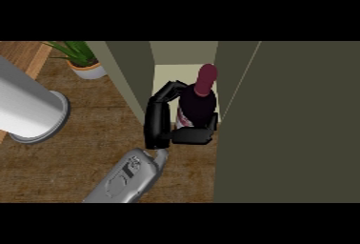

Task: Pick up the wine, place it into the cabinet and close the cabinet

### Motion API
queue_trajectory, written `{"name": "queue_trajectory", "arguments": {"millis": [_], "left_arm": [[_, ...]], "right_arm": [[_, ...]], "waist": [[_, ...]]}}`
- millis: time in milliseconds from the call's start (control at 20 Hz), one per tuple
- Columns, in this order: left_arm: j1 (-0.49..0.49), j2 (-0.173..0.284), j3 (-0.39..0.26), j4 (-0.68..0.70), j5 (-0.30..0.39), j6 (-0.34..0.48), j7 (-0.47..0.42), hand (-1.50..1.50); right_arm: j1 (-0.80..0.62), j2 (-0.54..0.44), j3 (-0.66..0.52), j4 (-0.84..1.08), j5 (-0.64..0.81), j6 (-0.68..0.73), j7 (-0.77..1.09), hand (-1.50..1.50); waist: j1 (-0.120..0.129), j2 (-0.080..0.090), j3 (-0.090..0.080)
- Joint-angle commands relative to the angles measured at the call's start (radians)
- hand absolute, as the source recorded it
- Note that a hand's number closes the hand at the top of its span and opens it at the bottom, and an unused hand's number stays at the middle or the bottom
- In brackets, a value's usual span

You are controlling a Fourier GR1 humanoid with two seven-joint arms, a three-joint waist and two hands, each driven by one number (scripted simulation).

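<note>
The right robot hand (163,125) curls round the wine bottle (197,99) (dark, with a red top), which stands upright in the open cabinet (232,86) at the far side.

Narrow gap between cabinet walls (130,76)

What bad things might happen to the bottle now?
The hand is curled round the bottle right at the cabinet opening. The gap looks narrow, so the bottle or fingers might bump the side walls. The open door stands close beside it and could get knocked. Let go tilted, the bottle might tip over.
</note>
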Motion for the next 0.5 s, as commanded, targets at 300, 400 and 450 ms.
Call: {"name": "queue_trajectory", "arguments": {"millis": [300, 400, 450], "left_arm": [[-0.014, 0.015, 0.14, 0.115, 0.05, -0.097, -0.118, 1.5], [-0.04, 0.0, 0.095, 0.156, 0.082, -0.037, -0.161, 1.5], [0.038, 0.015, 0.133, 0.107, 0.072, -0.133, -0.18, 1.5]], "right_arm": [[0.095, -0.03, -0.1, -0.102, -0.15, 0.065, -0.027, -1.5], [0.046, 0.002, -0.026, -0.136, -0.087, 0.001, 0.036, -1.5], [-0.006, -0.003, -0.028, -0.058, -0.069, -0.002, 0.023, -1.5]], "waist": [[0.003, 0.0, 0.001], [0.001, 0.001, 0.0], [0.012, 0.0, 0.0]]}}
